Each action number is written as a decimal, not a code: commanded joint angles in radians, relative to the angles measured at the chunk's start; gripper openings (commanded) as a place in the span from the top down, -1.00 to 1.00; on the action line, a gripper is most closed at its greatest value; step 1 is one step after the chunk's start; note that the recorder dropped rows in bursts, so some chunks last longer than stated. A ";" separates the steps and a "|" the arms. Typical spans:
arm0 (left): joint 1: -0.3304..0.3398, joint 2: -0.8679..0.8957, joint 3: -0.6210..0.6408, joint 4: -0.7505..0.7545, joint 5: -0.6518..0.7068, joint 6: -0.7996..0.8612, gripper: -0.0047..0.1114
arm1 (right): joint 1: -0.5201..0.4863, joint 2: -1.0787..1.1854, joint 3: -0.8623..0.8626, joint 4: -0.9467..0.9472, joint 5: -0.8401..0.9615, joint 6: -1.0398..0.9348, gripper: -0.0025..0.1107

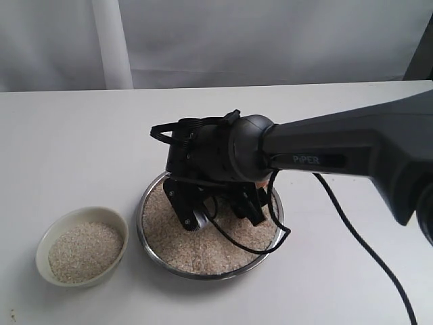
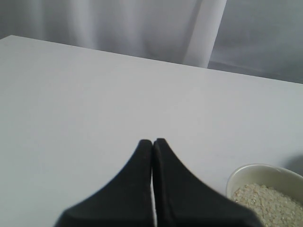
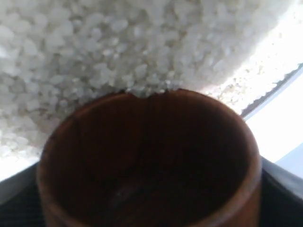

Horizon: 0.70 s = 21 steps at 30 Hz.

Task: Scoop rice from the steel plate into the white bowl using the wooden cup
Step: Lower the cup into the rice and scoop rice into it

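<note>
1. Table (image 1: 67, 135): a bare white surface surrounds both vessels. Any grain thrown over a rim lands here and is lost to the task.
2. Right arm (image 1: 338, 159): reaches in from the right and hangs low over the steel plate (image 1: 203, 275). Its black cable (image 1: 252, 248) loops down onto the grains. A sideways carry could drag the cable through the heap and sweep grains out.
3. Steel plate: stands loose on the table, just beside the white bowl (image 1: 84, 210). A hard forward push with the cup could slide the plate into the bowl.
4. Rice (image 1: 166, 233): fills the plate, and the bowl already holds a share. The plate rim is shallow, so a steep dig may plough grains over the edge.
5. Wooden cup (image 3: 151, 161): tipped mouth-first, lip touching the heap, and the inside appears empty. The smooth round wood may turn or slip in the grip under load.
6. Right gripper (image 1: 220, 215): jaws set wide, clamping the cup from both sides.
7. Left gripper (image 2: 152, 142): jaws pressed together, holding nothing, positioned near the bowl. It could obstruct the pouring approach.
</note>
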 commanded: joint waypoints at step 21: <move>-0.005 -0.002 -0.004 -0.006 -0.006 -0.001 0.92 | 0.024 -0.004 -0.007 0.085 -0.060 -0.035 0.96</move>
